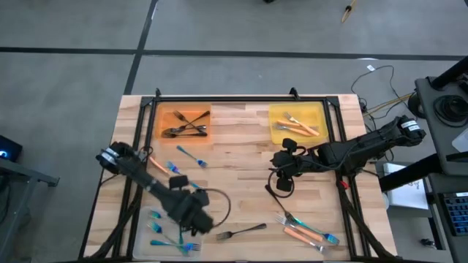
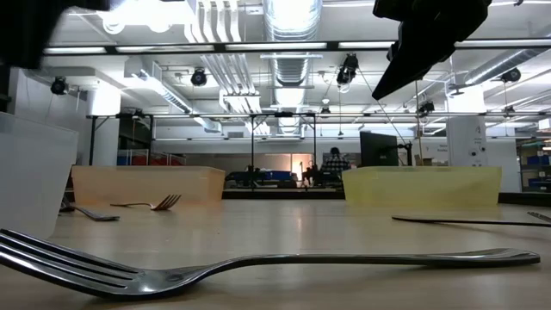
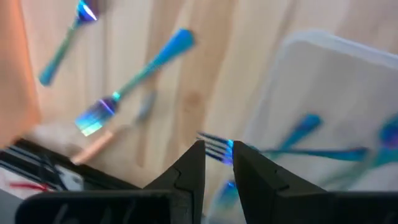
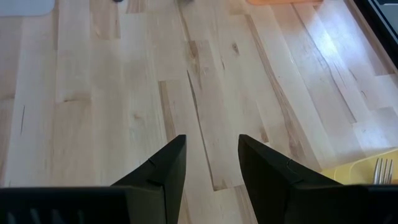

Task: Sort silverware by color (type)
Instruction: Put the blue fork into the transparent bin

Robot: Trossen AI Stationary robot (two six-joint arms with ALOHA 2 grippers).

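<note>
A blue fork (image 3: pixel 219 150) lies over the clear tray's rim (image 3: pixel 323 46), its tines right at the tips of the left gripper (image 3: pixel 217 163), whose fingers stand slightly apart. Two more blue forks (image 3: pixel 127 87) lie on the wood beyond. The right gripper (image 4: pixel 211 162) hangs open over bare table.

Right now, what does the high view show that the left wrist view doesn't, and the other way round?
Only the high view shows the dark forks in the orange tray, the yellow tray, the right gripper over bare wood, and a dark fork lying loose. Only the left wrist view shows the left gripper with a narrow gap, blue fork tines just beyond. Both show the clear tray and loose blue forks.
</note>
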